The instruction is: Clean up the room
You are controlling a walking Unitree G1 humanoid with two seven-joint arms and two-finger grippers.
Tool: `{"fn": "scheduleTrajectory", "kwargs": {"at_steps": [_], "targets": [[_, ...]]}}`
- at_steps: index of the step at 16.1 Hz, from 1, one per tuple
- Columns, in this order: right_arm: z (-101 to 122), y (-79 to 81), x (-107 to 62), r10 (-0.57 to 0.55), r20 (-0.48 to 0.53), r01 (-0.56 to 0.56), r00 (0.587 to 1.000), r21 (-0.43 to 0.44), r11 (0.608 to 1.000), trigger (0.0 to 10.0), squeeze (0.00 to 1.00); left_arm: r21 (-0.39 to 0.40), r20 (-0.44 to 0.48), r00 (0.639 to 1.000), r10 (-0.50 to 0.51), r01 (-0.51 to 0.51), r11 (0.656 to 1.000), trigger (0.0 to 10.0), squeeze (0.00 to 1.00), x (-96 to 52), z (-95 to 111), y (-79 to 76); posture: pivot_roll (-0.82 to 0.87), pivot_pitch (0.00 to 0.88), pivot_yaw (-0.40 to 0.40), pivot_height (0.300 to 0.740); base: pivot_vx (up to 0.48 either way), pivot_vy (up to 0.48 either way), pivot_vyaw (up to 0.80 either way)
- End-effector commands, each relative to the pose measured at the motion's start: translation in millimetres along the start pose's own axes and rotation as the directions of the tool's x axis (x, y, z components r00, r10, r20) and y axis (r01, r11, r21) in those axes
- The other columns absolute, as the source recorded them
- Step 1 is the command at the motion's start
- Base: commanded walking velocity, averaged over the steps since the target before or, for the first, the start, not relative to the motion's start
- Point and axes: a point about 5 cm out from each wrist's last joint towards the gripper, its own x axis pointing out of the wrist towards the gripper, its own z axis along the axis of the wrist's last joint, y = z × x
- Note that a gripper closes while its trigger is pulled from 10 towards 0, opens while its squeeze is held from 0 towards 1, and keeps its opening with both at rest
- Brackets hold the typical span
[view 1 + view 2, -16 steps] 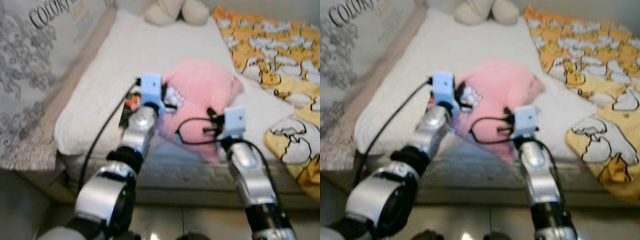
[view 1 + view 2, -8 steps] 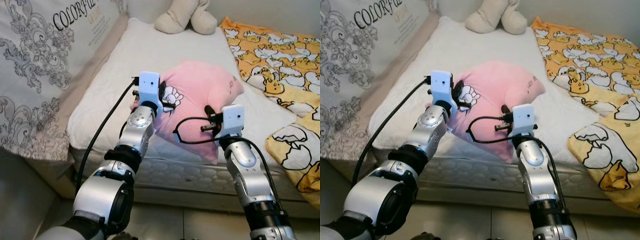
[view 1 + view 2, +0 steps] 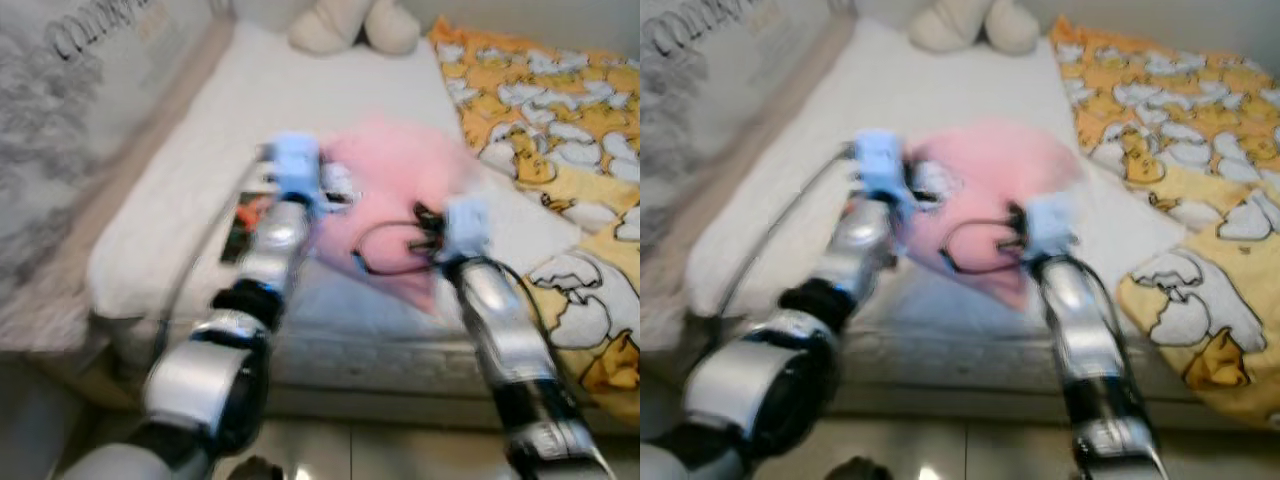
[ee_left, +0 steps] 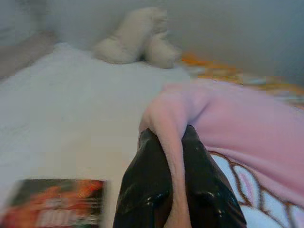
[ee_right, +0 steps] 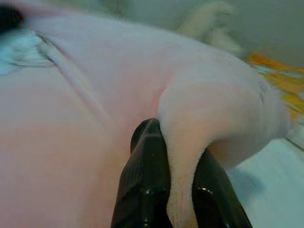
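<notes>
Quick update: both my tools have the pink pillow (image 3: pixel 400 200) pinched. My left tool (image 4: pixel 173 190) is clamped on a fold at 1 edge, and my right tool (image 5: pixel 178 190) is gripping another fold on the opposite side, so the pillow hangs between the 2, over the near part of the bed (image 3: pixel 200 130).

What changed: half a second ago the head views were sharp, now they're smeared and the whole picture has shifted, so that's my camera moving, and the held pillow is moving too. The grip looks the same as before.

A small book (image 4: pixel 52 209) lies flat on the mattress just beside my left tool. I reckon the pillow is mid-carry, not placed yet.
</notes>
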Motion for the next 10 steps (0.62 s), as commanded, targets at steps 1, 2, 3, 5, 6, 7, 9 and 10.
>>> {"fn": "scheduleTrajectory", "kwargs": {"at_steps": [1, 2, 3, 5, 6, 7, 9, 10], "targets": [[-7, -15.5, 1.2, 0.017, -0.075, -0.022, 0.997, -0.068, 0.997, 10.0, 0.00, -0.056, 0.055, 0.987, 0.149, -0.146, 0.988, 10.0, 0.00, 3.1, 17, 19.3, -0.03, 0.000, -0.018, 0.740, 0.000, 0.000, 0.00], [-4, -11.9, 6.6, 0.050, -0.070, -0.056, 0.996, -0.087, 0.995, 10.0, 0.00, -0.054, 0.048, 0.986, 0.162, -0.160, 0.986, 10.0, 0.00, 2.5, 16, 21.7, -0.02, 0.000, -0.022, 0.740, 0.000, 0.000, 0.00], [1, -6.7, 13.7, 0.081, -0.059, -0.086, 0.995, -0.097, 0.992, 10.0, 0.00, -0.058, 0.055, 0.985, 0.165, -0.161, 0.985, 10.0, 0.00, 1.5, 15, 22.9, -0.01, 0.000, -0.027, 0.740, 0.000, 0.000, 0.00], [7, -0.7, 21.6, 0.109, -0.047, -0.113, 0.993, -0.094, 0.989, 10.0, 0.00, -0.051, 0.053, 0.985, 0.162, -0.160, 0.986, 10.0, 0.00, 0.9, 13, 22.1, 0.01, 0.000, -0.042, 0.740, 0.000, 0.000, 0.00], [6, 5.7, 24.7, 0.145, -0.048, -0.148, 0.988, -0.087, 0.985, 10.0, 0.00, -0.067, 0.025, 0.986, 0.163, -0.161, 0.985, 10.0, 0.00, 0.7, 9, 21.1, 0.02, 0.000, -0.052, 0.740, 0.000, 0.000, 0.00], [5, 7.4, 25.0, 0.156, -0.048, -0.159, 0.987, -0.081, 0.984, 10.0, 0.00, -0.060, 0.024, 0.988, 0.154, -0.152, 0.986, 10.0, 0.00, 1.0, 9, 19.9, 0.03, 0.000, -0.060, 0.740, 0.000, 0.000, 0.00], [4, 4.3, 24.7, 0.104, -0.018, -0.105, 0.994, -0.030, 0.994, 10.0, 0.00, -0.057, 0.064, 0.993, 0.099, -0.096, 0.994, 10.0, 0.00, 1.1, 14, 15.3, 0.03, 0.000, -0.060, 0.740, 0.000, 0.000, 0.00], [3, 2.1, 23.3, 0.075, -0.008, -0.075, 0.997, 0.000, 0.997, 10.0, 0.00, -0.033, 0.086, 0.994, 0.068, -0.065, 0.997, 10.0, 0.00, 1.2, 17, 12.7, 0.03, 0.000, -0.060, 0.740, 0.000, 0.000, 0.00]]}}
